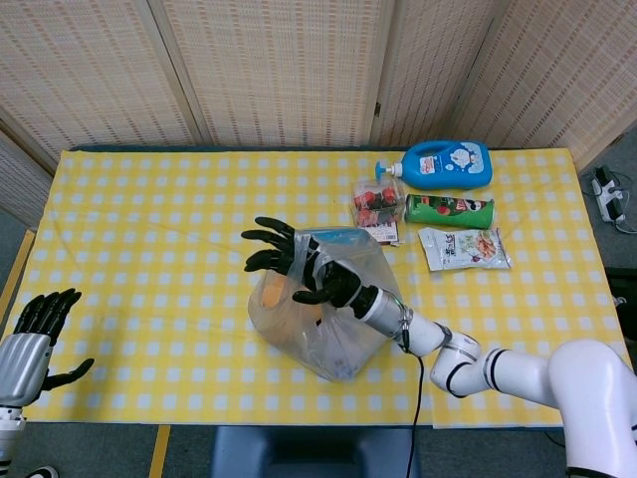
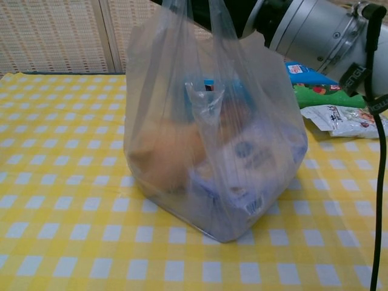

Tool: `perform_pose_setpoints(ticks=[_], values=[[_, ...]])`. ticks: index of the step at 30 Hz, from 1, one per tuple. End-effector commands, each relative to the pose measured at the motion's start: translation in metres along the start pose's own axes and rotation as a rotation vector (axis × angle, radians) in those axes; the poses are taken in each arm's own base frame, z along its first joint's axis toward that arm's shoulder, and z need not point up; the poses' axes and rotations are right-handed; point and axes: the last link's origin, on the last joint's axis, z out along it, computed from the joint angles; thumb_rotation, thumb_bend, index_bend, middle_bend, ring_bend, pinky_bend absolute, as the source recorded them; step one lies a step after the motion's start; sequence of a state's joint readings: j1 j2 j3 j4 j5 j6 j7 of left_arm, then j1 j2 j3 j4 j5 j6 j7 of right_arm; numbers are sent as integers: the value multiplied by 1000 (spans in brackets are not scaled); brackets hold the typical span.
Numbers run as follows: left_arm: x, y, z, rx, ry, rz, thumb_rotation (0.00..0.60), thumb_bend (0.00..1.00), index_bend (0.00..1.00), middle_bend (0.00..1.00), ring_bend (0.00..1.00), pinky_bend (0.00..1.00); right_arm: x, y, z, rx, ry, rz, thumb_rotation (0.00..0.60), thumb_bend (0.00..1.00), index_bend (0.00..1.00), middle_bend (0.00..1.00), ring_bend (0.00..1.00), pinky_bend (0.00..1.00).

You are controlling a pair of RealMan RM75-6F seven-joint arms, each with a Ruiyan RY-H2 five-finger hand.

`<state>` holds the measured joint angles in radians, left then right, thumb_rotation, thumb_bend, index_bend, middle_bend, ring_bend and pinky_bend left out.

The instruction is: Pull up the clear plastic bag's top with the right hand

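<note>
The clear plastic bag [image 1: 323, 324] stands near the table's front middle, holding an orange item, a blue box and printed packets. My right hand [image 1: 297, 267] is above the bag's left side, the bag's handles looped over it, with the fingers spread out to the left. In the chest view the bag [image 2: 212, 145] fills the middle, its handles stretched taut up past the top edge; only the silver right forearm [image 2: 309, 30] shows clearly there. My left hand [image 1: 32, 334] hangs open off the table's front left corner, holding nothing.
At the back right of the yellow checked cloth [image 1: 149, 229] lie a blue pump bottle [image 1: 443, 164], a green can [image 1: 450, 209], a snack packet [image 1: 463, 248] and a red-patterned packet [image 1: 377, 207]. A black cable [image 2: 381, 182] hangs at the chest view's right edge.
</note>
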<state>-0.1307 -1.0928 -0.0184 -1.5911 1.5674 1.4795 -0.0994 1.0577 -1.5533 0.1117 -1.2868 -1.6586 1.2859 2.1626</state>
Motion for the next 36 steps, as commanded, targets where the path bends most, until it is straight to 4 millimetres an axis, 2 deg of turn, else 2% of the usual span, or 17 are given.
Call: perform_pose_setpoints(ticks=[1, 7, 11, 15, 17, 19, 20, 21, 24, 25, 26, 29, 36], values=[[0, 0, 0, 0, 0, 0, 600, 224, 52, 112, 82, 0, 1, -1, 2, 6, 6, 37, 600, 213, 217, 238, 305, 286], [0, 0, 0, -1, 1, -1, 600, 224, 52, 112, 82, 0, 2, -3, 3, 18, 20, 63, 600, 214, 340, 332, 382, 373], [0, -1, 0, 1, -1, -1, 600, 224, 52, 112, 82, 0, 4, -5, 3, 25, 37, 86, 600, 216, 456, 447, 480, 453], [0, 0, 0, -3, -1, 0, 600, 224, 52, 112, 82, 0, 5, -6, 4, 43, 58, 98, 600, 216, 529, 529, 558, 518], [0, 1, 0, -4, 0, 0, 600, 224, 52, 112, 82, 0, 5, -7, 4, 56, 76, 108, 600, 238, 595, 581, 611, 581], [0, 1, -1, -3, 1, 0, 600, 224, 52, 112, 82, 0, 7, -9, 4, 86, 108, 138, 600, 319, 641, 607, 652, 629], [0, 1, -1, -3, 1, 0, 600, 224, 52, 112, 82, 0, 6, -9, 4, 89, 115, 145, 600, 392, 654, 615, 677, 656], [0, 1, -1, -4, 1, 0, 600, 224, 52, 112, 82, 0, 6, -10, 4, 95, 122, 154, 600, 479, 659, 623, 701, 682], [0, 1, -1, -4, -4, -1, 600, 225, 52, 112, 82, 0, 8, -12, 5, 122, 159, 182, 600, 840, 692, 665, 815, 810], [0, 1, -1, -4, -4, -1, 600, 225, 52, 112, 82, 0, 8, -13, 5, 133, 177, 193, 600, 934, 718, 686, 861, 859], [0, 1, -1, -5, -3, -1, 600, 225, 52, 112, 82, 0, 8, -13, 6, 136, 186, 202, 600, 980, 742, 707, 901, 898], [0, 1, -1, -7, 0, 0, 600, 224, 52, 112, 82, 0, 7, -14, 6, 134, 210, 204, 600, 1000, 785, 752, 954, 951], [-1, 3, -1, -16, -6, 0, 600, 224, 52, 112, 82, 0, 0, -18, 8, 118, 241, 184, 600, 1000, 815, 794, 976, 961]])
